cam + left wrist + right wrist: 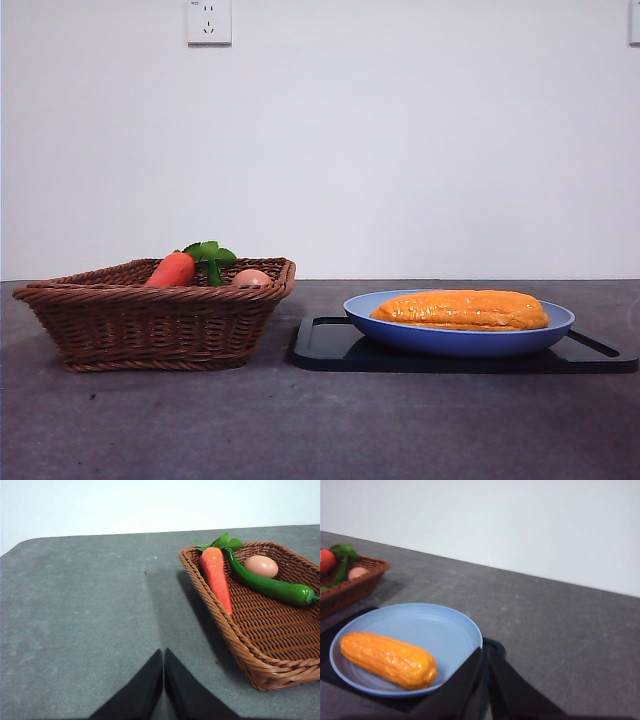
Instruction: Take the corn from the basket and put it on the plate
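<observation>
Front view shows the corn [460,309] lying flat across the plate [557,330], apparently delivered from the basket [150,325]. Both tools, left [163,680] and right [485,680], are closed and empty, clear of everything.

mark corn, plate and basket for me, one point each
corn [460,309], front view, middle of the cob.
plate [455,341], front view, blue outer wall below the cob.
basket [252,622], left wrist view, bare woven floor.

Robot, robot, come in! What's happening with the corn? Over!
Left gripper shut, near basket. Right gripper shut, beside plate. Corn lying on plate. Nothing in the way.
</observation>
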Robot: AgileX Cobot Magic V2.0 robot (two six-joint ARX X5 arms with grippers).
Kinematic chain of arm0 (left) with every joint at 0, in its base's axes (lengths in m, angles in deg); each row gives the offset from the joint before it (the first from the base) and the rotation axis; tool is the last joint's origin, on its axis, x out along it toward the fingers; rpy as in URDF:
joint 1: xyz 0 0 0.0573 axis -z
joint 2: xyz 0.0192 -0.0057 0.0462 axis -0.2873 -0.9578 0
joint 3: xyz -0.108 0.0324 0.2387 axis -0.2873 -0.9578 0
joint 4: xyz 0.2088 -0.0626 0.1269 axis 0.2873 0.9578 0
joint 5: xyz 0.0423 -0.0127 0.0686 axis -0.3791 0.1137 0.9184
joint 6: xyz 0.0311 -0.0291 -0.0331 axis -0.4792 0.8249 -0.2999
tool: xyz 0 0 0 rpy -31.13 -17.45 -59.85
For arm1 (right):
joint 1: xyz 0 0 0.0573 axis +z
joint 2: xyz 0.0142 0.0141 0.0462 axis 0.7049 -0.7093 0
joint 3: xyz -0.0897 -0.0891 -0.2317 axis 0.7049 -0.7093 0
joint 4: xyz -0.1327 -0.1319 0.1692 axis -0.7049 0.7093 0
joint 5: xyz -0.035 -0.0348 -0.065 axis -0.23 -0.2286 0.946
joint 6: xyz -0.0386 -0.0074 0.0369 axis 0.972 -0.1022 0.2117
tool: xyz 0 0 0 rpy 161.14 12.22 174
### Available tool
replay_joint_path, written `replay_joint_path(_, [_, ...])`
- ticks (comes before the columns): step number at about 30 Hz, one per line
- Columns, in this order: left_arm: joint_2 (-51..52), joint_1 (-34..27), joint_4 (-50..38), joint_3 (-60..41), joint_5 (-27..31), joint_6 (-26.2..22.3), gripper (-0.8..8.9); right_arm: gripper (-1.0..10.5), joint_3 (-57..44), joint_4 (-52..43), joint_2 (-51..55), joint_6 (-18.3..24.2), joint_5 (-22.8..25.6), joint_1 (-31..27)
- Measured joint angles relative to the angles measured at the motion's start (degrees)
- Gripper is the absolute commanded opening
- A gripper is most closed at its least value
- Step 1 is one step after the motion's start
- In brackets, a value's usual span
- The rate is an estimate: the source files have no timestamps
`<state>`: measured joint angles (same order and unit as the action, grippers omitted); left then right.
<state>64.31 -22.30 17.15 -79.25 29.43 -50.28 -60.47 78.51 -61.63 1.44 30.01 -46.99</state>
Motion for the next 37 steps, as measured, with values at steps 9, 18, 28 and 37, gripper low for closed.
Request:
replay_joint_path(9, [0.00,0.00,0.00,0.00,0.00,0.00,0.06,0.0,-0.94,6.21,0.00,-0.17,0.02,0.55])
replay_joint_path(18, [0.00,0.00,0.00,0.00,0.00,0.00,0.06,0.0,-0.92,6.25,0.00,-0.20,0.02,0.52])
replay_joint_path(28, [0.00,0.00,0.00,0.00,0.00,0.00,0.06,0.0,-0.92,6.25,0.00,-0.17,0.02,0.55])
replay_joint_path(37, [0.00,0.00,0.00,0.00,0.00,0.00,0.06,0.0,-0.92,6.25,0.00,-0.17,0.02,0.52])
